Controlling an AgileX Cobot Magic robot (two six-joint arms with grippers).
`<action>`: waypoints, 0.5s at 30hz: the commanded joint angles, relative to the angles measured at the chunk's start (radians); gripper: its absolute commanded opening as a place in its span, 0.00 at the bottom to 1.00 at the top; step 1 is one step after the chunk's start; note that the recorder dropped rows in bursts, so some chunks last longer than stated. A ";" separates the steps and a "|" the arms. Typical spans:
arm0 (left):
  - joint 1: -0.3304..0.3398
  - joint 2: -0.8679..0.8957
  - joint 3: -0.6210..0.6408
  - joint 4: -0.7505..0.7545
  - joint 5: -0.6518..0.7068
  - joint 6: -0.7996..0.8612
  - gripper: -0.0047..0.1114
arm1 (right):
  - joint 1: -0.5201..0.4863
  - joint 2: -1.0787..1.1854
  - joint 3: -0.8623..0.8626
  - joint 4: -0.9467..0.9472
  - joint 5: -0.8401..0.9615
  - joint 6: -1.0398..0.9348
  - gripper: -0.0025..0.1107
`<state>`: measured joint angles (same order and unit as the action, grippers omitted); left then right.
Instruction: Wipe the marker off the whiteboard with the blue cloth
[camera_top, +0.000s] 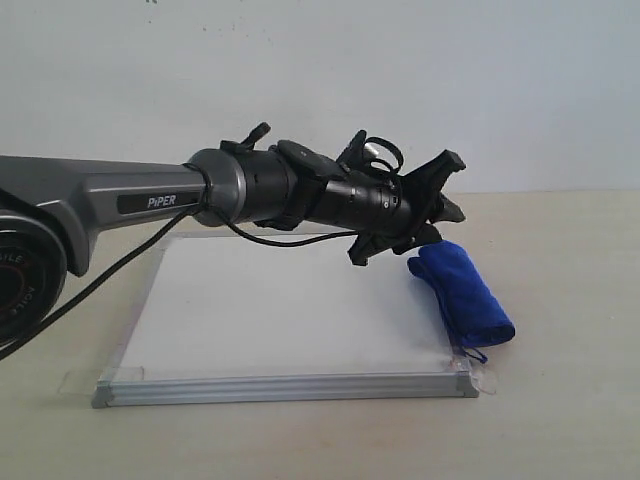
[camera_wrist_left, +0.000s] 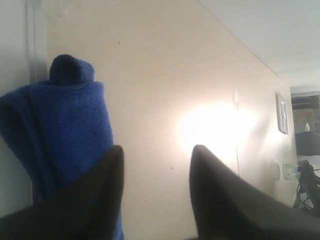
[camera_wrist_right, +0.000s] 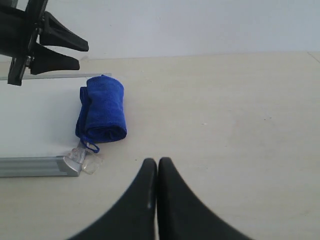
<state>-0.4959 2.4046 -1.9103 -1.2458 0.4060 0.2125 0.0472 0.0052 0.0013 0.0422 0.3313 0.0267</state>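
Left pincer (camera_top: 455, 186) gaping and empty at the cloth's far end

The cloth (camera_top: 462, 290) lies just below and ahead of its tips, nearer one finger than centred between them. It lies along the board (camera_top: 280, 310) edge, half on the tabletop (camera_wrist_right: 225, 115). Its long axis runs away from this pincer, loop (camera_wrist_right: 91, 146) end farthest. The right pincer (camera_wrist_right: 157, 170) is closed on nothing, well apart, so the left is nearer.

Shows the whiteboard (camera_top: 280, 320) flat on the desk (camera_top: 560, 400), white, silver-framed, clear tape at its near right corner. Shows the blue cloth (camera_top: 465, 295) rolled into a sausage along the board's right edge, small loop by that corner.
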 joint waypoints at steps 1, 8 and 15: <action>0.003 -0.005 0.001 0.022 0.007 0.013 0.15 | -0.007 -0.005 -0.001 0.002 -0.010 -0.004 0.02; -0.004 0.011 0.001 0.063 -0.044 0.002 0.08 | -0.007 -0.005 -0.001 0.002 -0.010 -0.004 0.02; -0.032 0.021 0.001 0.108 -0.037 -0.003 0.08 | -0.007 -0.005 -0.001 0.002 -0.010 -0.004 0.02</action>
<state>-0.5094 2.4246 -1.9103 -1.1739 0.3717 0.2144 0.0472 0.0052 0.0013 0.0422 0.3313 0.0267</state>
